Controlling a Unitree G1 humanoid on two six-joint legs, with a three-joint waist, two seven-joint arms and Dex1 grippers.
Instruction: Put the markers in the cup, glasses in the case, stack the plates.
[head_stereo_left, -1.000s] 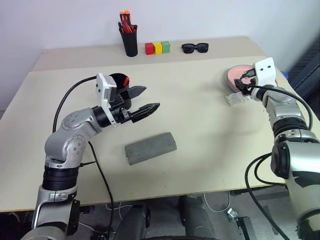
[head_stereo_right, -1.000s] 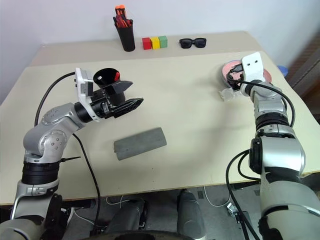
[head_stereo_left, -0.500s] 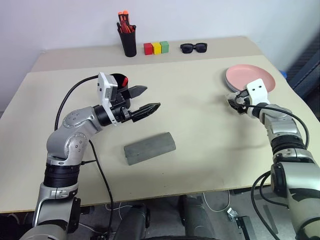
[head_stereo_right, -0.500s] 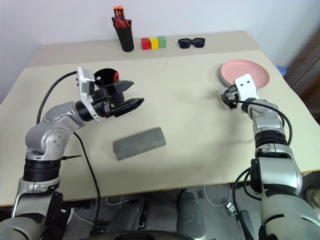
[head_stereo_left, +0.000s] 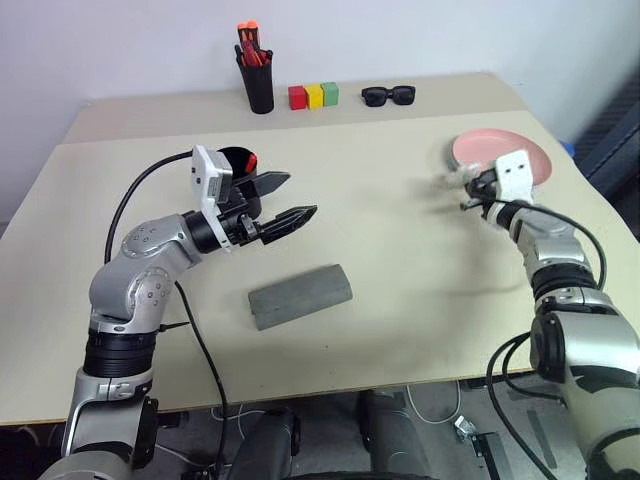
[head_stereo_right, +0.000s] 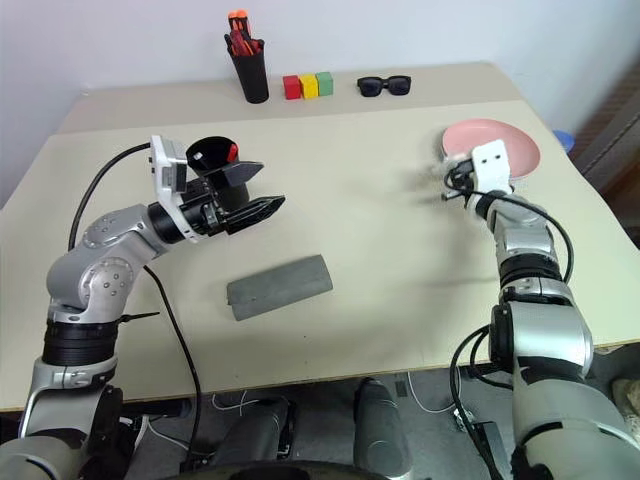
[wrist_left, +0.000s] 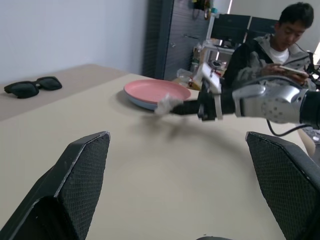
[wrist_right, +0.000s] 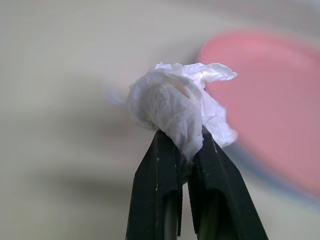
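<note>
Plates (head_stereo_left: 500, 150) look stacked already, pink on top at the table's far right, and right beside them the right gripper (wrist_right: 182, 150) is clenched on a crumpled white tissue (wrist_right: 175, 107), left gripper (head_stereo_left: 285, 205) hangs wide open near the black cup (head_stereo_left: 237, 160), grey case (head_stereo_left: 300, 296) shut, dark glasses in plain view at the back.

Pink plate (head_stereo_left: 505, 153), grey case (head_stereo_left: 300, 296)
</note>
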